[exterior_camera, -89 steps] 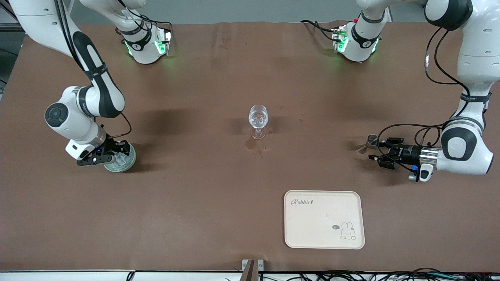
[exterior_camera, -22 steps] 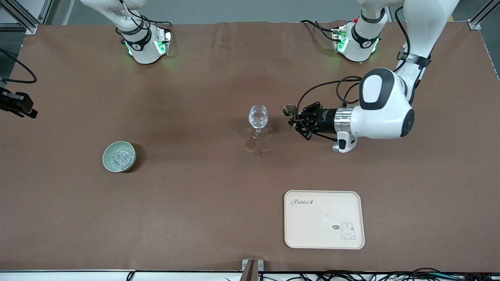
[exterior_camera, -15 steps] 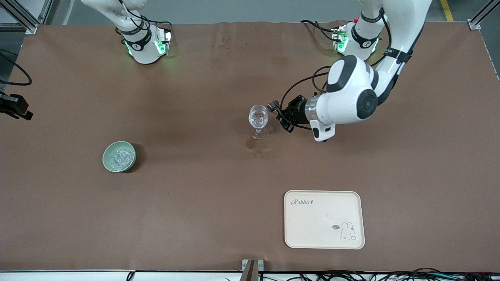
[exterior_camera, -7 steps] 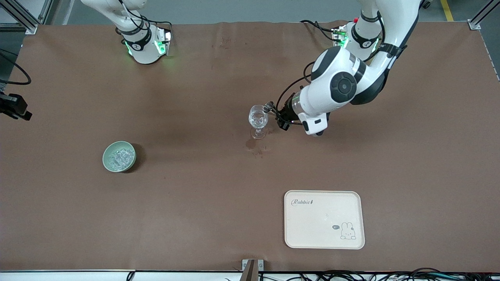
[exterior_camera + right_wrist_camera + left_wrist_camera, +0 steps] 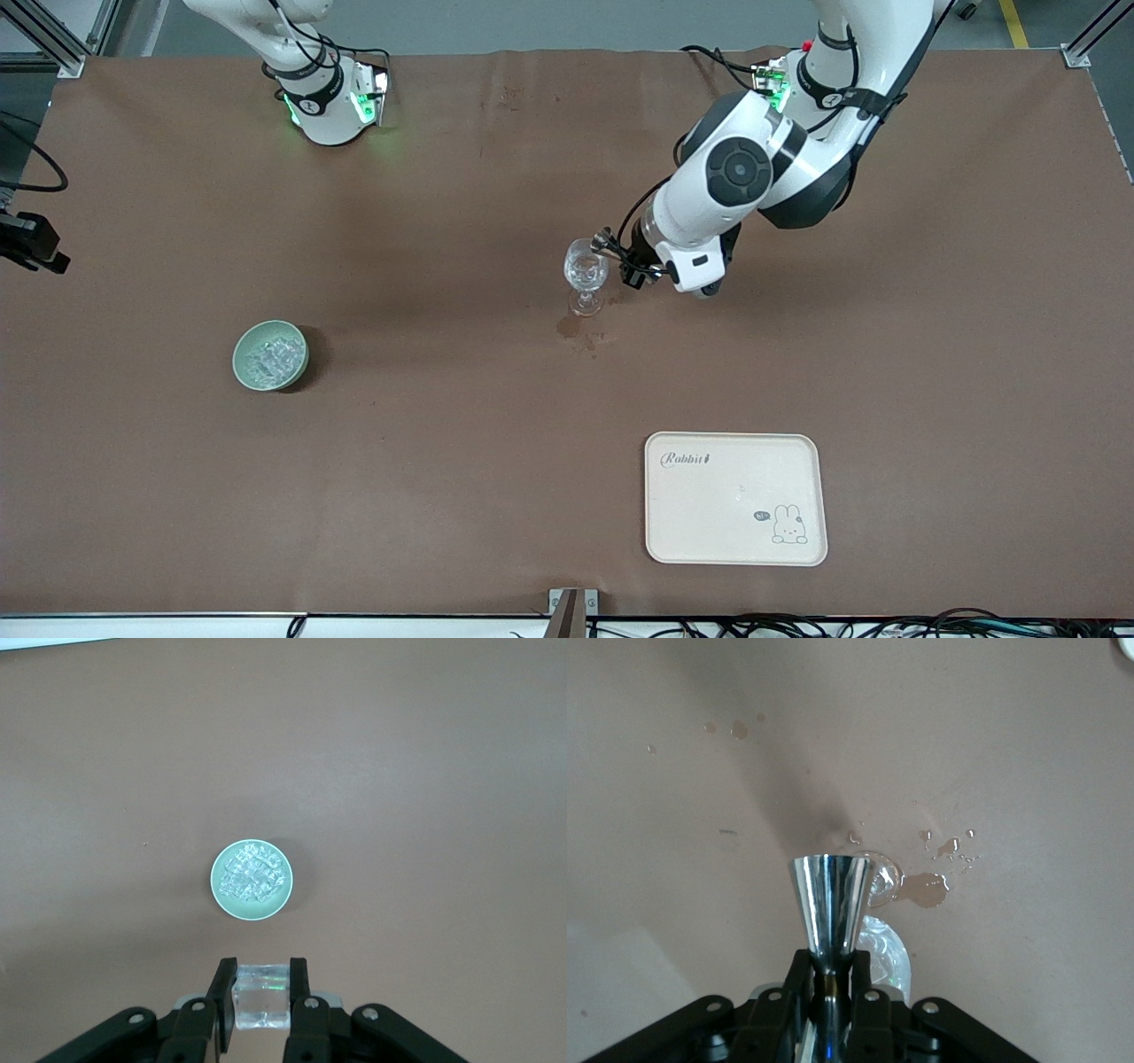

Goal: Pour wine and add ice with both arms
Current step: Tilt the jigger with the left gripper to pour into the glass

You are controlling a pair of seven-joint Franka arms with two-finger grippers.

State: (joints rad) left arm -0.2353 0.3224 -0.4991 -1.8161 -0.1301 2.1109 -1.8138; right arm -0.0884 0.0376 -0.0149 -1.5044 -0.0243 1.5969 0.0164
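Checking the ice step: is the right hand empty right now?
No. In the right wrist view the right hand is shut on a clear ice cube, high over the ice bowl.

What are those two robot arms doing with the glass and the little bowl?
The left tool is shut on a small shiny metal cup, tipping it at the rim of the wine glass in the middle of the table. The right tool holds an ice cube high above the green bowl of ice. Some drops have spilled by the glass's foot. A cream tray sits nearer the camera.
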